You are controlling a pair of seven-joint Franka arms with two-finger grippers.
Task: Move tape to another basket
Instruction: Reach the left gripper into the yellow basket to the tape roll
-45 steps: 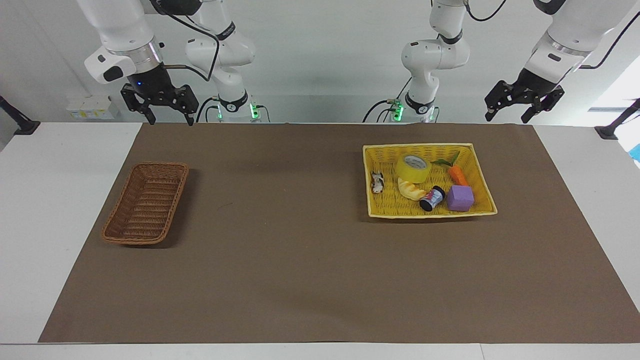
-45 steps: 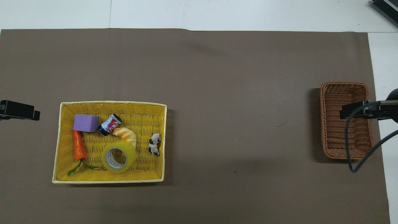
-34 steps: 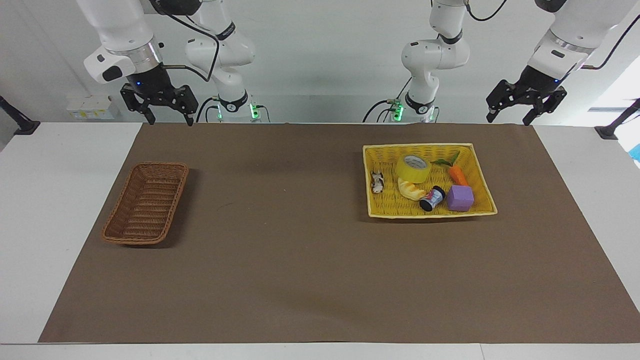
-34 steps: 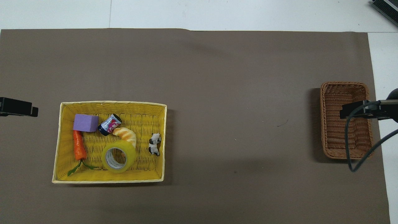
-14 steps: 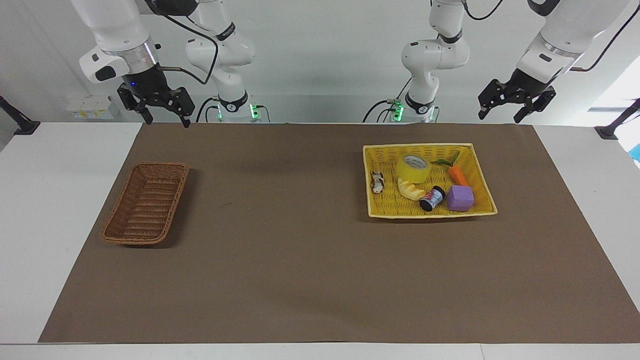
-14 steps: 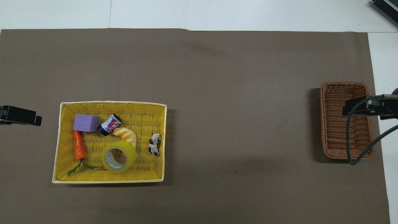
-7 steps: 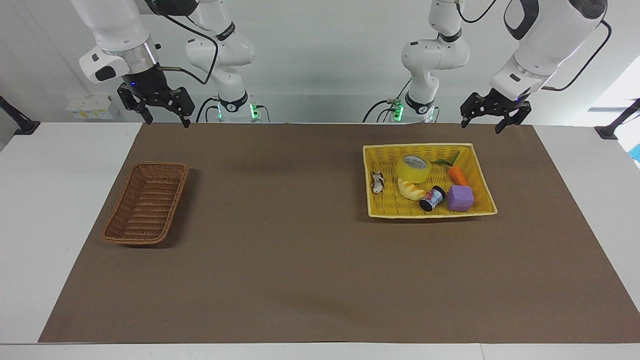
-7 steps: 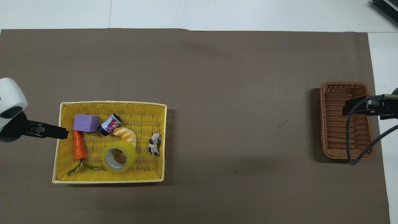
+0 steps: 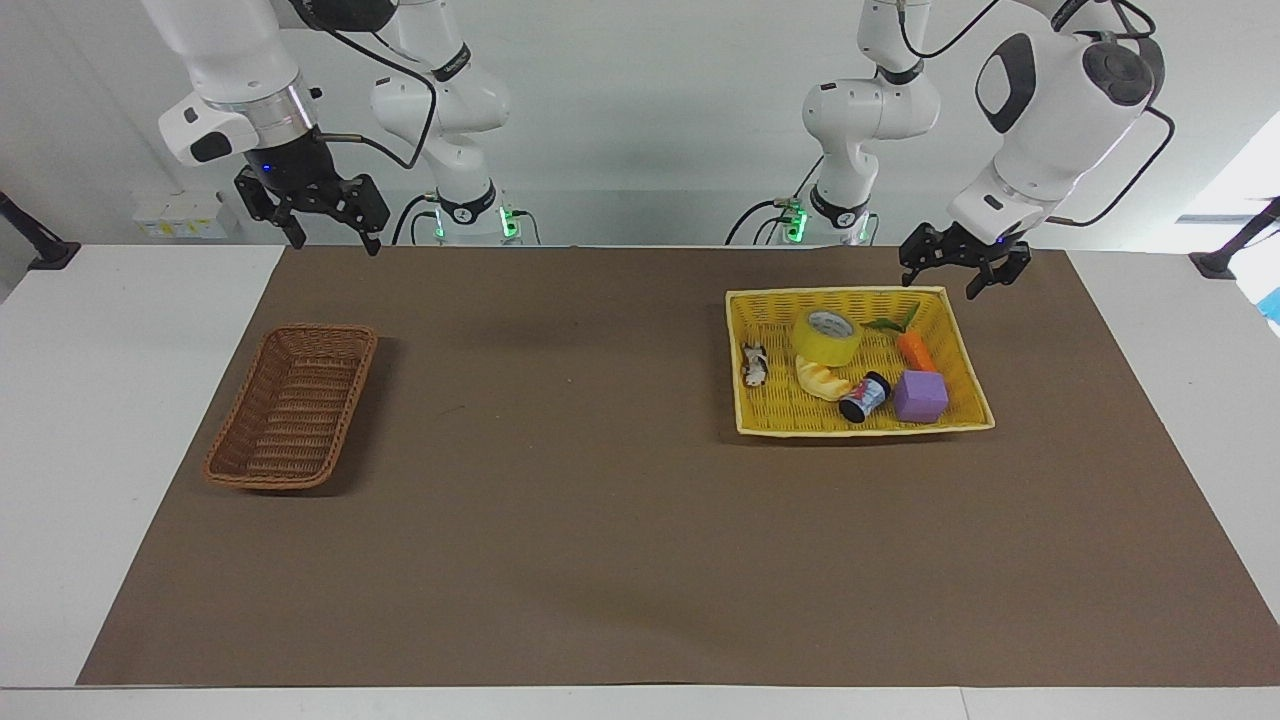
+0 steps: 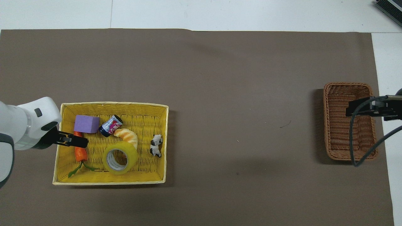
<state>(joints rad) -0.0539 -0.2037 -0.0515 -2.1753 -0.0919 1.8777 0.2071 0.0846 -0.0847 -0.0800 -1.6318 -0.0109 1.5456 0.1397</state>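
The yellow tape roll (image 9: 827,337) with a white core lies in the yellow basket (image 9: 860,430), at the side nearer the robots; it also shows in the overhead view (image 10: 120,157). The dark brown wicker basket (image 9: 292,400) stands empty toward the right arm's end, also seen in the overhead view (image 10: 337,125). My left gripper (image 9: 939,288) is open and empty in the air over the yellow basket's corner, beside the carrot (image 10: 80,153). My right gripper (image 9: 337,246) is open and empty, raised and waiting over the mat's edge by the brown basket.
In the yellow basket (image 10: 113,104) also lie a purple cube (image 9: 920,396), a carrot (image 9: 915,350), a small can (image 9: 865,396), a croissant toy (image 9: 825,380) and a cow figure (image 9: 754,364). A brown mat (image 9: 600,520) covers the table between the baskets.
My left arm has swung in from the table's end and come down over the yellow basket's corner. The right gripper has stayed almost still. No object has moved.
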